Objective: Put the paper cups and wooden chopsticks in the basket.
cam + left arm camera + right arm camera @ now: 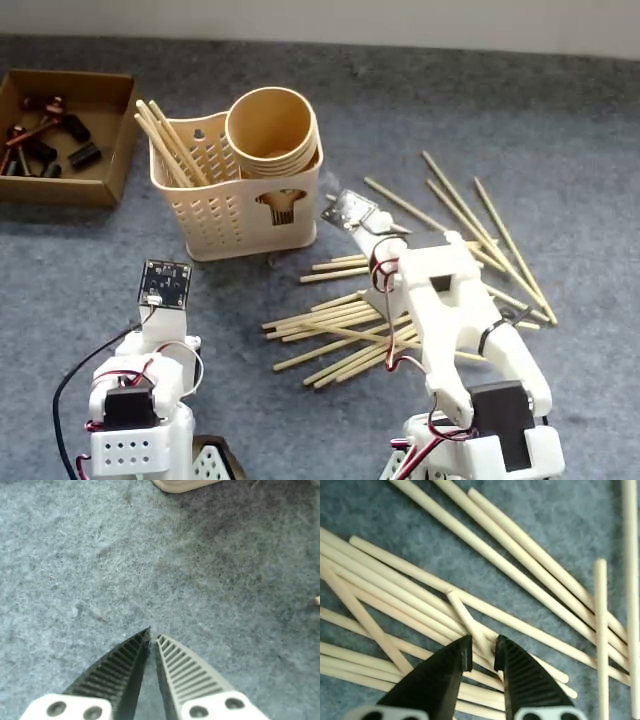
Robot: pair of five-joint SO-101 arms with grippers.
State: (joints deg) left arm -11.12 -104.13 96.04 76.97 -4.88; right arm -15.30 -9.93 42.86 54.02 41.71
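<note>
Far and a bit left on the grey fuzzy surface [560, 110]: a cream plastic basket with little holes [230, 215]. Already inside, a stack of tan paper cups [272, 130] on the right side and a few pale wooden chopsticks [165, 140] leaning in the left corner, so partly done by the look of it. Lots more to pick up, though: a messy heap of loose wooden sticks [320, 322] lying near the middle, and some long wooden sticks [480, 228] spread out further right.

Right tool [482, 654] down low in that heap, closing on one thin wooden chopstick [462, 612], with the stick's end poking out past the tips (probably done that way to pull just one out of the tangle). Left tool [153, 634] near and left, pinched together with nothing in it, hanging over bare surface, likely parked out of the way.

Far left, a brown cardboard box [60, 192] with small dark parts inside, not needed for this job.

Best to lift gently next, to avoid dragging the crossing sticks along.
</note>
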